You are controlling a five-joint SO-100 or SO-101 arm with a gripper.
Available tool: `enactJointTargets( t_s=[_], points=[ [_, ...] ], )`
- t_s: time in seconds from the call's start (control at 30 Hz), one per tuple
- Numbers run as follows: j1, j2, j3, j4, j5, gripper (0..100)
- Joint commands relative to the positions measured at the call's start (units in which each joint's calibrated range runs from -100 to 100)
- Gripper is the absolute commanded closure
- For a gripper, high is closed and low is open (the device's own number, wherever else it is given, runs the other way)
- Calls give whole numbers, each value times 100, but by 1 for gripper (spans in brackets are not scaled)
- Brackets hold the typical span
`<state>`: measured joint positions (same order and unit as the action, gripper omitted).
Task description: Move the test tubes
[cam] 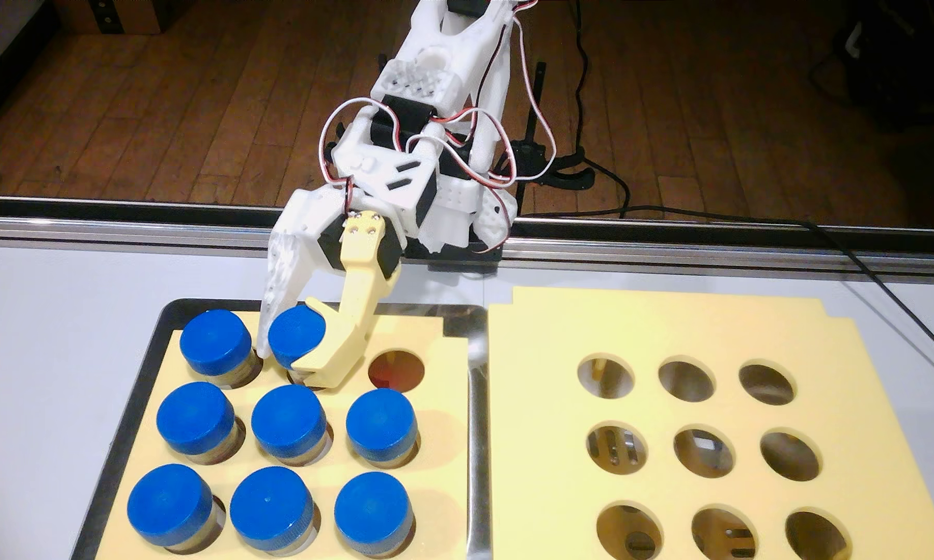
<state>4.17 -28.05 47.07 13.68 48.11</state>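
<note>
Fixed view: you look down and across a pale worktop (49, 301) from its near side; the arm reaches in from the far edge.
Pincer: your pincer (284, 363) is closed around the blue cap of the middle test tube in the far row (296, 336). The white finger (278, 301) presses the cap's left side, the yellow finger (346, 334) wraps its right and near side.
Held tube: it sits over its hole in the left foam; you cannot tell whether it is lifted clear, because the yellow finger hides its base.
Test tubes: you see eight, all on the left. The far-left test tube (215, 342) stands just beside the white finger. The middle row of tubes (288, 417) has three, and the near row of tubes (270, 509) has three; all six stand upright in their holes.
Left foam (443, 409): yellow, lying in a dark-rimmed metal tray (130, 371). Its far-right hole (396, 370) holds no tube, just right of the yellow finger.
Right foam (658, 328): a second yellow sheet, just beside the tray's right edge, with nine round holes (701, 452) in three rows, none holding a tube.
Arm: white printed body (432, 70) with red and white wires looping over it.
</note>
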Motion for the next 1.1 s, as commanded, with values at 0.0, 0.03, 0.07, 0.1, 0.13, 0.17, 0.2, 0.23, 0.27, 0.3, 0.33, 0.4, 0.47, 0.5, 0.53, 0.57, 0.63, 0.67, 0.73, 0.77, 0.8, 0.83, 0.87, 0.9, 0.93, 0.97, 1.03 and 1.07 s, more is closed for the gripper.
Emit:
enactJointTargets(
  t_s=[0.0, 0.03, 0.07, 0.1, 0.13, 0.17, 0.2, 0.23, 0.27, 0.3, 0.33, 0.4, 0.47, 0.5, 0.53, 0.57, 0.63, 0.67, 0.73, 0.77, 0.8, 0.83, 0.87, 0.9, 0.93, 0.97, 1.03, 1.07],
  points=[
    [-199, -256, -318, -32, 16, 93],
    [-213, -265, -436, -12, 16, 93],
    [-206, -265, -881, 431, 22, 93],
    [-184, -265, -1271, 981, 22, 93],
    [-176, -265, -1616, 1502, 27, 93],
    [-176, -256, -2052, 2139, 43, 93],
    [-176, -256, -2460, 2679, 90, 93],
    [-176, -256, -3168, 3239, 131, 93],
    [-176, -256, -3459, 3239, 131, 93],
    [-176, -265, -3759, 3239, 131, 93],
    [-176, -274, -4022, 3239, 126, 93],
    [-236, -421, -4766, 3239, 126, 93],
    [-250, -699, -5066, 3239, 95, 93],
    [-310, -864, -5166, 3239, 90, 93],
    [-421, -1003, -5202, 3239, 90, 93],
    [-732, -1272, -5166, 3239, 84, 93],
    [-1221, -1437, -5084, 3239, 79, 93],
    [-1466, -1472, -4975, 3239, 79, 93],
    [-2155, -1481, -4503, 3239, 32, 93],
    [-2348, -1472, -4340, 3229, -25, 93],
    [-2518, -1472, -4194, 3171, -83, 93],
    [-2666, -1472, -4004, 3036, -114, 93],
    [-2770, -1472, -3777, 2805, -130, 93],
    [-2918, -1472, -3259, 2178, -130, 93],
    [-2963, -1472, -3032, 1859, -130, 93],
    [-3007, -1472, -2796, 1579, -130, 93],
    [-3118, -1472, -2388, 1174, -130, 93],
    [-3237, -1472, -2061, 1087, -130, 93]
  ],
)
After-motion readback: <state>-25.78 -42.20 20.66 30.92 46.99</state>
